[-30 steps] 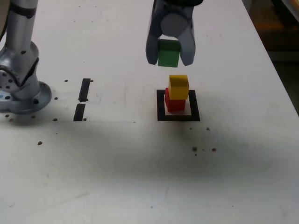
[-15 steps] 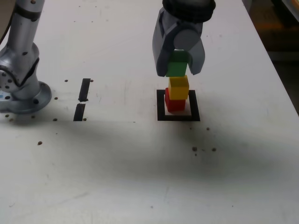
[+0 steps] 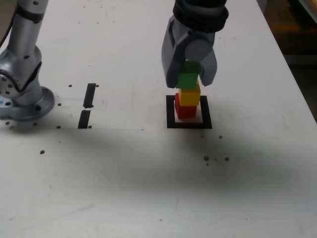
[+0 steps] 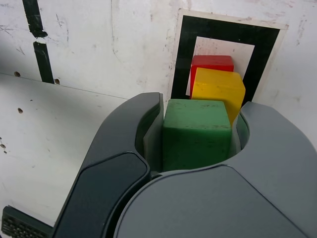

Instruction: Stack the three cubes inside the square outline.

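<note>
The red cube sits inside the square outline, and the yellow cube rests on top of it. My gripper is shut on the green cube, which sits directly on or just above the yellow cube; contact cannot be told. In the wrist view the green cube is clamped between the two dark fingers, with the yellow cube and red cube below it inside the square outline.
The arm's silver base stands at the exterior view's left. Two short black tape strips lie between the base and the outline. Small dark specks dot the white table. The table's right edge runs close by.
The gripper has come down with the green cube, from well above the yellow cube to right at its top. The red and yellow cubes have not moved.
</note>
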`<action>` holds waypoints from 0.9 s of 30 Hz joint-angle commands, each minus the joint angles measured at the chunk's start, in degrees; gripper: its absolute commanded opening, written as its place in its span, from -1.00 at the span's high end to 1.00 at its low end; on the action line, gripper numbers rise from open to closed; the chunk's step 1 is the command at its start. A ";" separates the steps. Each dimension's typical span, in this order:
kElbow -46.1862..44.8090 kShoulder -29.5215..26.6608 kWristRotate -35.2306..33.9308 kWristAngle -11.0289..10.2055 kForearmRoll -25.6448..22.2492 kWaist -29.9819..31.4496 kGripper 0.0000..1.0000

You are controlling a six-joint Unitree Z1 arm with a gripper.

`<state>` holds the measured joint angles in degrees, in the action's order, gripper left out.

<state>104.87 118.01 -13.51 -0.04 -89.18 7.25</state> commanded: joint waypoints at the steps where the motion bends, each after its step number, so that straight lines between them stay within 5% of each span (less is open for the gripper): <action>1: -0.20 0.05 0.07 -0.07 -0.23 0.04 0.75; 6: -0.65 0.38 0.24 -0.07 -0.10 0.04 0.57; 18: 0.09 0.65 0.92 -1.22 0.35 0.04 -0.21; 27: -0.75 1.00 1.53 -1.32 2.68 0.04 -0.47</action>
<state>104.36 118.69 -12.22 -1.40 -86.97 7.25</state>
